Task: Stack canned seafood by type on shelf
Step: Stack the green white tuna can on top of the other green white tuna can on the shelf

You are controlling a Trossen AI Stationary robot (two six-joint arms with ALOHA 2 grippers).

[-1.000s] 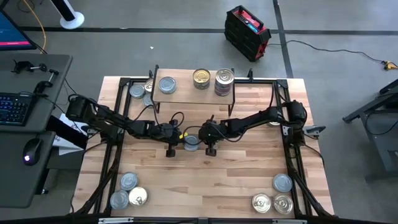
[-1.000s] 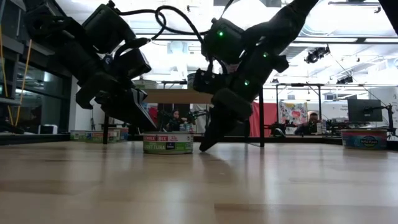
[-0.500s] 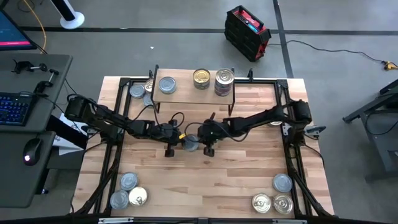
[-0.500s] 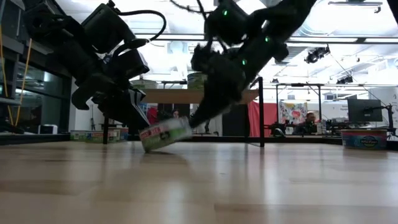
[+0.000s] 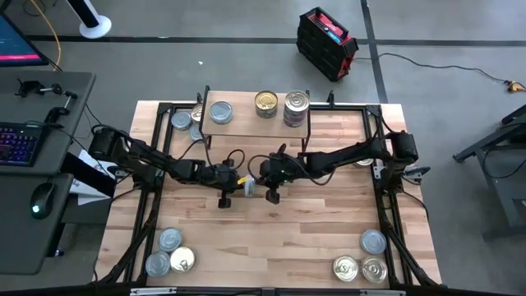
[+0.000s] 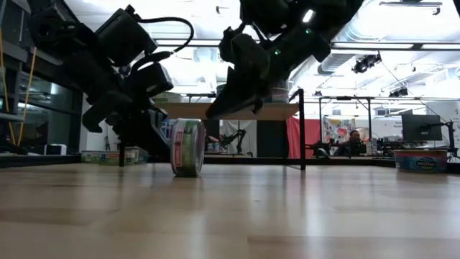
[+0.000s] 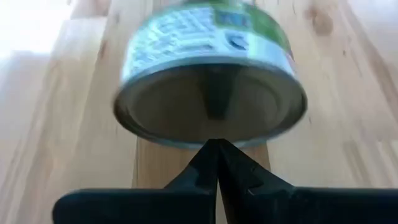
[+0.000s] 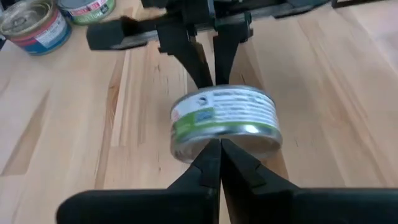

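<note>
Tabletop (image 5: 312, 238) | loose tins: 11 (one on edge (image 6: 187, 147)) | shelf (image 5: 246, 125): 3

Short round metal tin with green-and-white label (image 6: 187, 147) stands on its edge mid-table. Light wood shelf on thin black legs (image 5: 246, 122) carries three tins (image 5: 266, 103). More tins sit at table corners (image 5: 171, 251).

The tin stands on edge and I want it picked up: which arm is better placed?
Probably right: the right gripper hangs above the tin, free to open and descend over it. The left gripper sits low, shut tips at its flat face.
</note>
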